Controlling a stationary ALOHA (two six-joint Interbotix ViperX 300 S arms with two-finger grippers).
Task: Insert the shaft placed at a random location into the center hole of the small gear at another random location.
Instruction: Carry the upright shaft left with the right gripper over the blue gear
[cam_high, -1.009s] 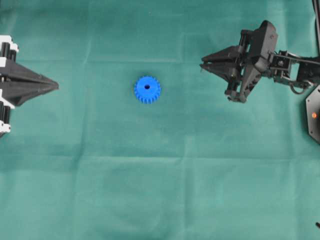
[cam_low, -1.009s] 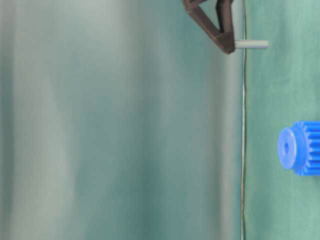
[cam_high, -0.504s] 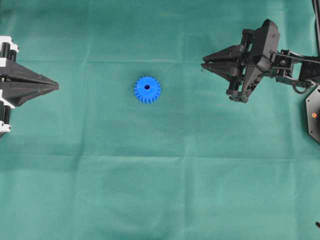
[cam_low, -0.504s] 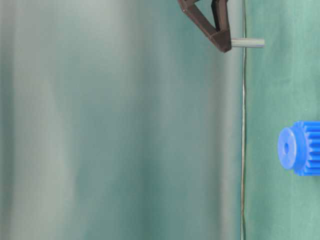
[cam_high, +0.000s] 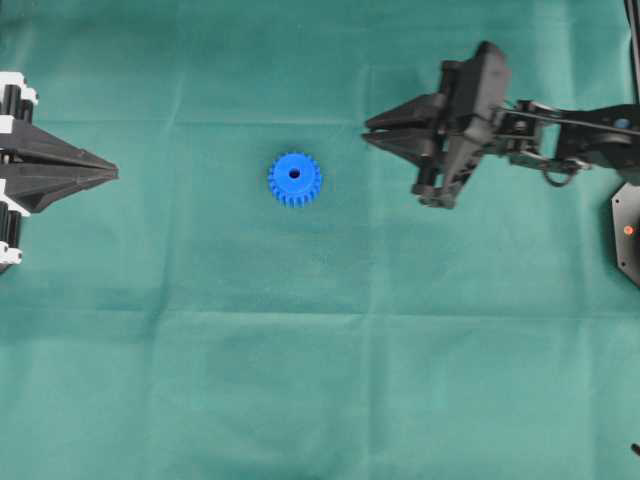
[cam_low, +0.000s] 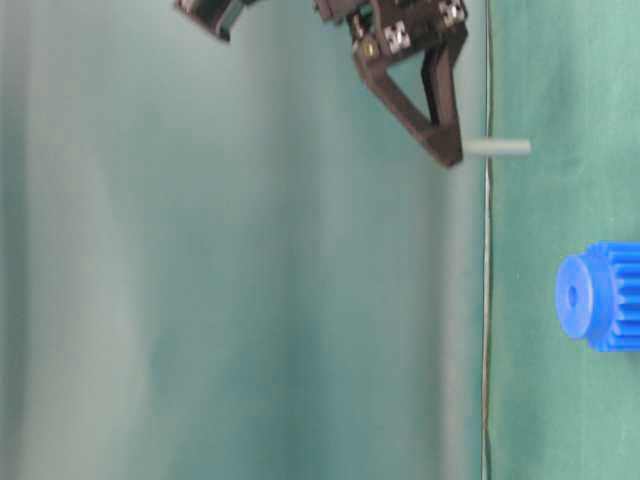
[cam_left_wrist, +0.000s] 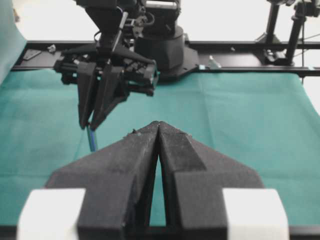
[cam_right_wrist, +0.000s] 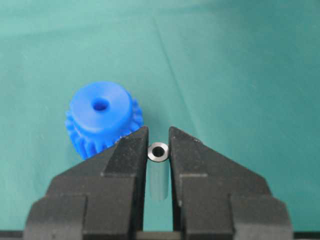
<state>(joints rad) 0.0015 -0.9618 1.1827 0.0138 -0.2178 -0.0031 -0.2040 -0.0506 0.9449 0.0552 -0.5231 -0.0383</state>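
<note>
Pinching the shaft (cam_right_wrist: 159, 151) between its fingers, the right gripper (cam_high: 372, 130) hangs upper right of centre in the overhead view. The small gear (cam_high: 295, 179) lies on the green bench (cam_high: 320, 350) just left of centre. At the left edge, the left gripper (cam_high: 108, 172) has its fingers pressed together on nothing.

Green cloth (cam_high: 300, 350) w/ creases over table; black rail (cam_left_wrist: 250, 45) at back.

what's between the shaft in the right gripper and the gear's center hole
Nothing visible. The shaft, held in the right gripper, is off to the side of the small gear; only bare green cloth lies between, and the center hole is uncovered.
</note>
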